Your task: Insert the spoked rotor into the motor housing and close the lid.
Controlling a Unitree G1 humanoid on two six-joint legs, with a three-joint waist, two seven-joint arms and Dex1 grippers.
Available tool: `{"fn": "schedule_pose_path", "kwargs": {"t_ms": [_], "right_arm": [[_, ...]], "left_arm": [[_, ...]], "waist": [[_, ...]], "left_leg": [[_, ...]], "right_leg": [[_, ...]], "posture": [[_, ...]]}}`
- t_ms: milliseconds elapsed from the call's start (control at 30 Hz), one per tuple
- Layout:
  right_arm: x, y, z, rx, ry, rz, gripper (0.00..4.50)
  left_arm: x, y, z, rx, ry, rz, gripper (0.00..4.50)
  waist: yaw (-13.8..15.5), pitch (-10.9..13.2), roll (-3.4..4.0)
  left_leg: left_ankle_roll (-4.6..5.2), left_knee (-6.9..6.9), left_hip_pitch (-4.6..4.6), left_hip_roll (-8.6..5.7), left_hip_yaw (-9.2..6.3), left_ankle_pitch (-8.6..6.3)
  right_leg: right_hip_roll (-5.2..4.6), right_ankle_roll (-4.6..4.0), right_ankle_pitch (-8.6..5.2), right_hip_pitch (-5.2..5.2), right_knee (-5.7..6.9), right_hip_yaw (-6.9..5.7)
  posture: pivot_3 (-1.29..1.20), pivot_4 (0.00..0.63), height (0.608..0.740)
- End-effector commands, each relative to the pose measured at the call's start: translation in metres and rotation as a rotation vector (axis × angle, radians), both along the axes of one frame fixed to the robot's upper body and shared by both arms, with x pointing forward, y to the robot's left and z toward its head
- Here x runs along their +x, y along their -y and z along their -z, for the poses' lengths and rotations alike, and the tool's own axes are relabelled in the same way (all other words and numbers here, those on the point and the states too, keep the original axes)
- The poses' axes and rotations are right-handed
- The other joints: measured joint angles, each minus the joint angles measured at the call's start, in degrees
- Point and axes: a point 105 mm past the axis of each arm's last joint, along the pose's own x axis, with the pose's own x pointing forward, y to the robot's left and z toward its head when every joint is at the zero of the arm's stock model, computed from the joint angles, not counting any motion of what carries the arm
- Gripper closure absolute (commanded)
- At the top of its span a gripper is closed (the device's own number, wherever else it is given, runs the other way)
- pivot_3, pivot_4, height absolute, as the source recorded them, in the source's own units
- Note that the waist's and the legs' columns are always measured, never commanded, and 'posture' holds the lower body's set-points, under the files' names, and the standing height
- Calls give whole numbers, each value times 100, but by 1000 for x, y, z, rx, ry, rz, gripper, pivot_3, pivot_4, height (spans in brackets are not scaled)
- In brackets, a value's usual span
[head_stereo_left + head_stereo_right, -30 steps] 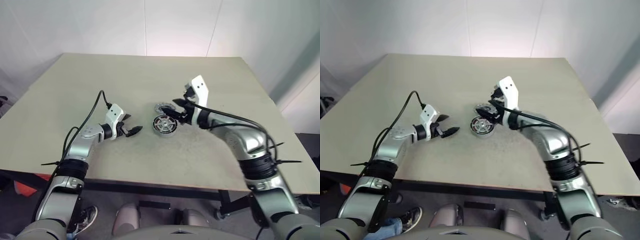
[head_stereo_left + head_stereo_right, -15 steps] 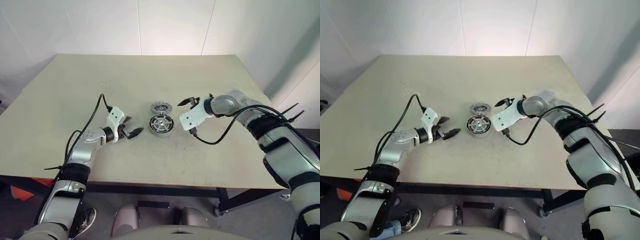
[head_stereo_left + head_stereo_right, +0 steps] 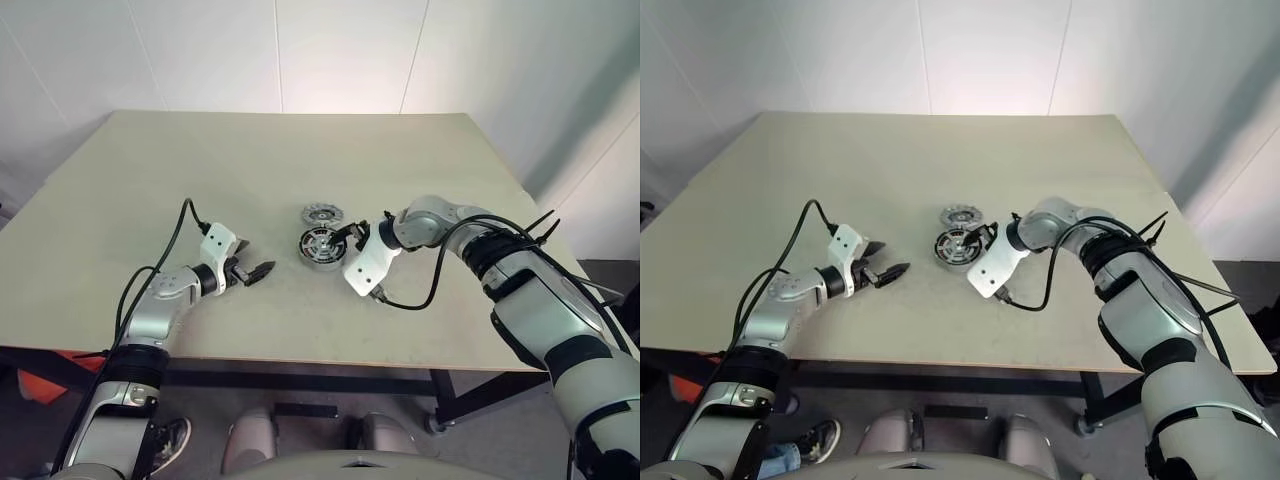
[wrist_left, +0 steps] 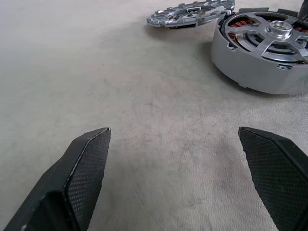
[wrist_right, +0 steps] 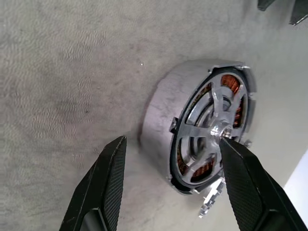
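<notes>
Lid [image 3: 322, 213] lies just behind motor housing [image 3: 323, 246], between unclenched, empty left hand [image 3: 262, 270] and right hand [image 3: 352, 231].

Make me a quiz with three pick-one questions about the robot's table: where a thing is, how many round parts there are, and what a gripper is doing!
1. Where is the lid?
A. On the table just behind the motor housing
B. On top of the housing
C. In the left gripper

2. How many round parts lie on the table?
A. One
B. Two
C. Five

3. What is the left gripper doing?
A. Squeezing the lid
B. Open, holding nothing
C. Shut tight

Answers:
1. A, the head views show the ribbed disc lying flat beyond the housing.
2. B, only the housing, with the spoked rotor already inside, and the lid.
3. B, the left wrist view shows its fingers wide apart over bare table.
</notes>
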Motion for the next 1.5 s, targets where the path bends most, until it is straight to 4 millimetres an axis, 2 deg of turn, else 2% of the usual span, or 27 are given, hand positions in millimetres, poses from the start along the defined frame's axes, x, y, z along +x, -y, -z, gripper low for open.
{"fn": "schedule_pose_path", "kwargs": {"t_ms": [33,367,500,800,1033,1133,1367,1433,1500], "right_arm": [[13,1,-7,-4,34,56,1090],[25,9,-5,-48,41,137,1090],[27,14,5,-111,36,165,1090],[16,28,22,-297,-2,82,1090],[13,35,28,-386,-14,59,1090],[12,34,27,-390,-31,66,1747],[16,36,21,-409,-19,74,4112],[17,34,18,-399,-16,72,4465],[17,33,14,-377,-23,75,4498]], "left_arm": [[4,3,-17,-5,57,13,0],[2,3,-15,-2,51,15,0],[1,4,-15,-4,49,13,0],[-2,2,-13,-10,46,-9,0],[-7,3,-10,-29,48,-37,0],[-11,3,-8,-33,44,-46,0],[-17,1,-6,-33,40,-61,0],[-17,1,-6,-32,39,-61,0],[-16,2,-6,-32,37,-59,0]], "waist": [[-5,0,0],[-10,1,2],[-16,1,2],[3,0,4],[15,-2,4],[11,-3,5],[3,-8,7],[2,-10,6],[-1,-10,6]], "left_leg": [[0,0,2,3,0,0],[-6,0,38,7,1,2],[-6,0,41,7,1,2],[-6,0,52,7,0,2],[-5,0,51,5,0,2],[-5,0,51,5,0,1],[-5,-1,58,7,-2,1],[-6,-1,62,9,-2,1],[-6,-1,61,8,-2,1]], "right_leg": [[3,0,0,2,0,0],[8,-4,2,34,-3,4],[8,-4,2,36,-2,6],[9,-4,2,48,-3,8],[7,-4,2,66,-10,13],[8,-3,1,65,-11,14],[9,36,-21,65,-7,14],[11,37,-22,66,-7,14],[11,37,-22,65,-6,14]], "posture": [[0,0,740],[0,0,740],[0,0,740],[0,0,740],[0,0,740],[0,0,740],[0,0,740],[0,0,740],[0,0,740]]}}
